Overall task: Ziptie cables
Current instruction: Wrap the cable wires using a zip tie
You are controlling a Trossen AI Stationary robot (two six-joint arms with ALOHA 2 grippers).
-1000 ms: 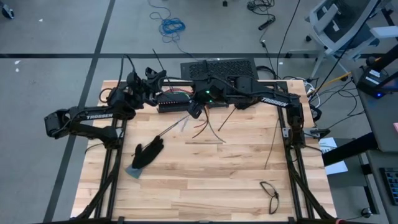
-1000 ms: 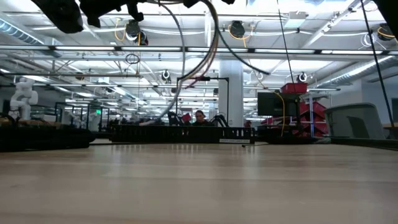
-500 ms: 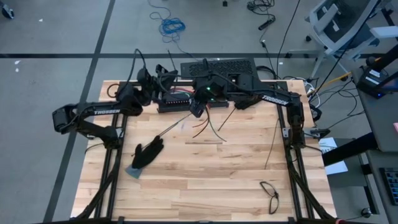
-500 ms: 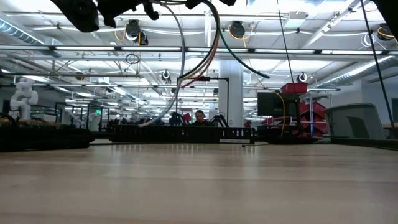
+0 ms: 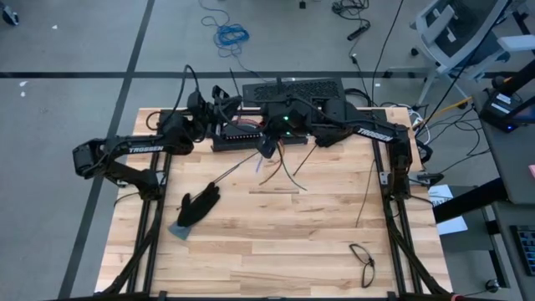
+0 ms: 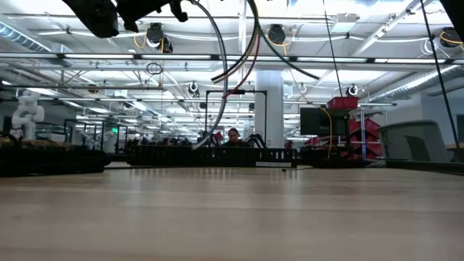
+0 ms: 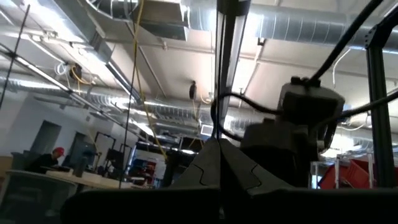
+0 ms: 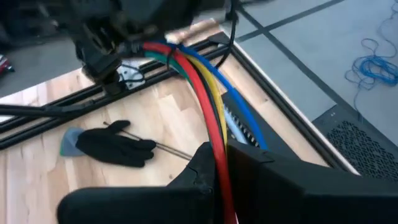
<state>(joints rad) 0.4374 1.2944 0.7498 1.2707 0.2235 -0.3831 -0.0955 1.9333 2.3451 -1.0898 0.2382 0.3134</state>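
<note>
1. The right gripper (image 5: 266, 149) hangs above the far middle of the bench (image 5: 276, 242), its jaws closed on the cables (image 8: 208, 93).
2. The cables run lengthwise through those jaws: red, yellow, green and blue strands reach away toward the left gripper (image 5: 219, 99), and loose ends fan down over the wood on the near side.
3. The left gripper sits just beyond the bundle's far end, at the far bench edge, its jaws shut; whether they clamp anything cannot be told.
4. Both arms stretch inward from the bench's outer sides, forearms roughly level and raised off the wood.
5. Directly under the right jaws lies a black slotted bar (image 5: 242, 138).
6. A black glove (image 5: 199, 205) lies nearer, toward the left arm; beyond it, the near half of the bench is broad open wood.
</note>
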